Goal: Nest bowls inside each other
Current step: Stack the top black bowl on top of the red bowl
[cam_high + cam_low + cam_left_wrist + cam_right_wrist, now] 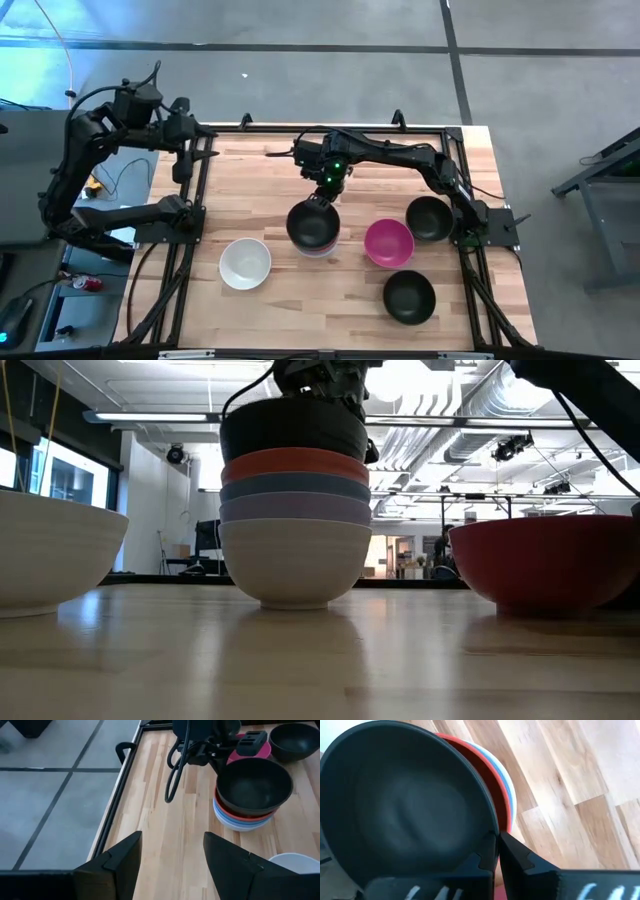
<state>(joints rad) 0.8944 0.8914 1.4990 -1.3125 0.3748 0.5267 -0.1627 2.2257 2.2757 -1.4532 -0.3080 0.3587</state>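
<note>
A stack of bowls (293,530) stands mid-table: white at the bottom, then lavender, blue and red. My right gripper (496,851) is shut on a black bowl (312,226) that sits in the red bowl's mouth and stands higher than the nested ones. Each resting on its base on the table are a white bowl (245,263), a magenta bowl (389,243) and two black bowls (429,218) (409,296). My left gripper (170,855) is open near the table's far left corner, touching nothing. My right gripper pinches the black bowl's rim (491,832) on its far side, one finger inside the bowl and one outside. The fingers slant down from the far side. The bowl stays about upright over the stack (318,245); whether it rests on the red bowl (295,462) I cannot tell.
Bare wood lies between the stack and the white bowl and along the far half of the table. A black frame rail (200,200) borders the left side, another (465,215) the right. The right arm (400,155) spans the far right part of the table.
</note>
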